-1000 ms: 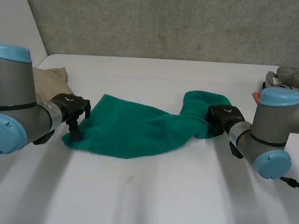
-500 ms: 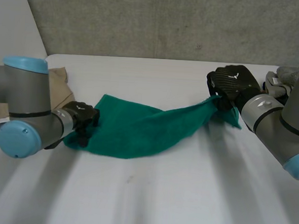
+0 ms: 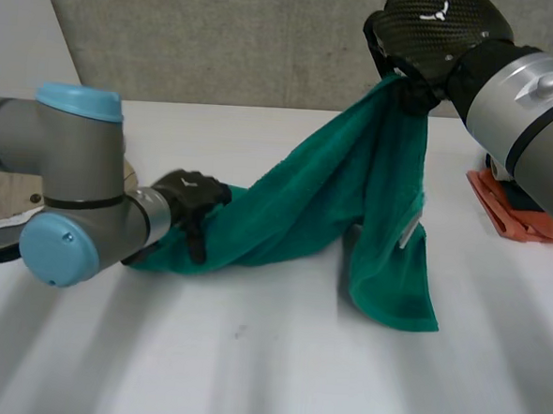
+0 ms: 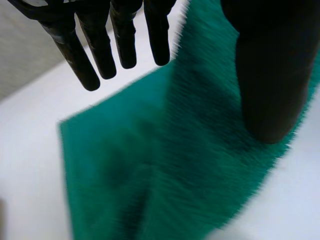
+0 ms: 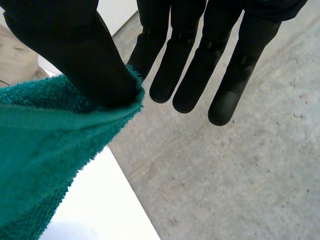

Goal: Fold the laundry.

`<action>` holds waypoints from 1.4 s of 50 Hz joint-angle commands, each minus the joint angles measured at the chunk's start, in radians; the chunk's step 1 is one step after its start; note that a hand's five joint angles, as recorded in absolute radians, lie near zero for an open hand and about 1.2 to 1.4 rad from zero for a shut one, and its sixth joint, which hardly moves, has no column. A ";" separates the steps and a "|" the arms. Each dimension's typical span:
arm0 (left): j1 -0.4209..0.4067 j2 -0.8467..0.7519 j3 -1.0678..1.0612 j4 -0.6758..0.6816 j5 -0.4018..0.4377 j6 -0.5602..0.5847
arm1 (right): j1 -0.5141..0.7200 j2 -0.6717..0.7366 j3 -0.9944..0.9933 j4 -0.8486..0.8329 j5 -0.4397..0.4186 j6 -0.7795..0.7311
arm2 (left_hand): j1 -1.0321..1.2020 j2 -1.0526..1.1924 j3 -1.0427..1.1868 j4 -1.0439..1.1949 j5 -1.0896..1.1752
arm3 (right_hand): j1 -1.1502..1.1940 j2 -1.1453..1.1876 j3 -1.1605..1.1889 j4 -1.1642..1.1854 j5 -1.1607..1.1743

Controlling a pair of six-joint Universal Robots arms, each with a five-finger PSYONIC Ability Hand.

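A green towel [image 3: 324, 191] stretches between the robot's two hands above a white table [image 3: 275, 376]. The right hand [image 3: 428, 38] is raised high, in front of a grey concrete wall [image 3: 221, 35], and grips one corner of the towel. In the right wrist view, its thumb [image 5: 75, 50] pinches the towel's edge against the nearest finger, while the other fingers [image 5: 225, 75] point straight out.

From that corner the towel falls two ways. One part hangs straight down, and its lower end folds onto the table. The other part slopes down to the left hand [image 3: 191, 194], which sits low on the towel's far end at the table. In the left wrist view, this hand is open: its fingers [image 4: 125, 35] are straight and spread above the cloth, and its thumb [image 4: 270, 75] is over the towel near its edge.

A beige cloth [image 3: 5, 190] lies behind the left arm. An orange item [image 3: 502, 207] lies on the table under the right arm.
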 commanded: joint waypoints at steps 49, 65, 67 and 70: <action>0.003 0.041 -0.111 0.342 -0.253 -0.031 | -0.019 0.464 0.158 -0.526 0.166 -0.019 | 0.904 0.926 0.926 0.933 0.939 | 0.260 0.217 0.214 0.201 0.218; 0.048 0.180 -0.155 0.002 -0.116 0.049 | -0.019 0.392 0.365 -0.482 0.160 -0.037 | 0.014 0.036 0.036 0.043 0.049 | 0.260 0.217 0.214 0.201 0.218; 0.074 0.186 -0.107 -0.018 -0.092 0.061 | -0.020 0.385 0.376 -0.501 0.163 -0.042 | 0.043 0.065 0.066 0.072 0.078 | 0.260 0.217 0.214 0.201 0.218; 0.107 0.171 -0.041 -0.017 -0.077 0.081 | -0.026 0.384 0.387 -0.518 0.163 -0.045 | 0.114 0.136 0.136 0.143 0.149 | 0.260 0.217 0.214 0.201 0.218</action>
